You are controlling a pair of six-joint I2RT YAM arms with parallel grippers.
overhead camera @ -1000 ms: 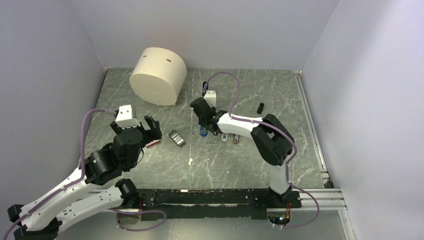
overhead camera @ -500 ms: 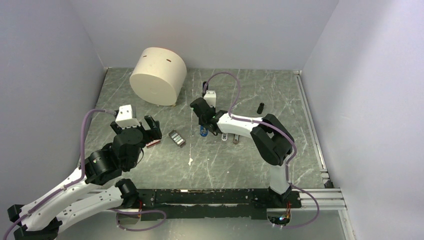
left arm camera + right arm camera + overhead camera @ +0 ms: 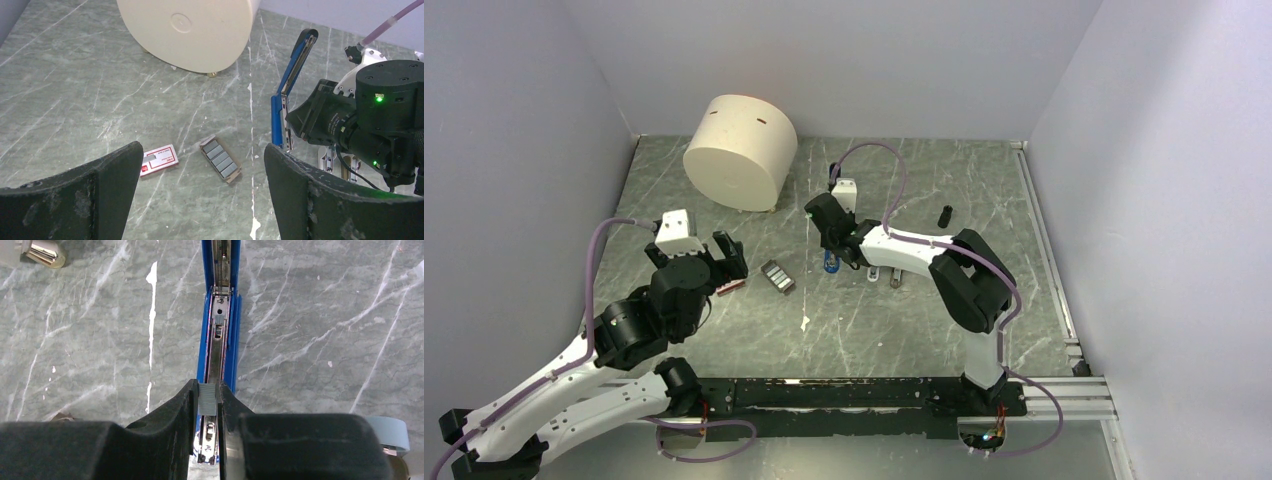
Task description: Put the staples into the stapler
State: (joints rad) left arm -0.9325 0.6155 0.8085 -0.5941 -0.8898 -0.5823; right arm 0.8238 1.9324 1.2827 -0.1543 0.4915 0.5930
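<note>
Right jaws pinch a staple strip (image 3: 207,399) directly over the open blue stapler (image 3: 231,347) channel. Left jaws wide open above counter (image 3: 75,100), holding nothing.

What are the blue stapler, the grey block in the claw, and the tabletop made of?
The stapler: blue shell looks like smooth plastic; inner channel glints like bare metal. The staples: silver-grey and finely ribbed, likely metal. The table: grey-green with white veins; stone or a print, unclear.
</note>
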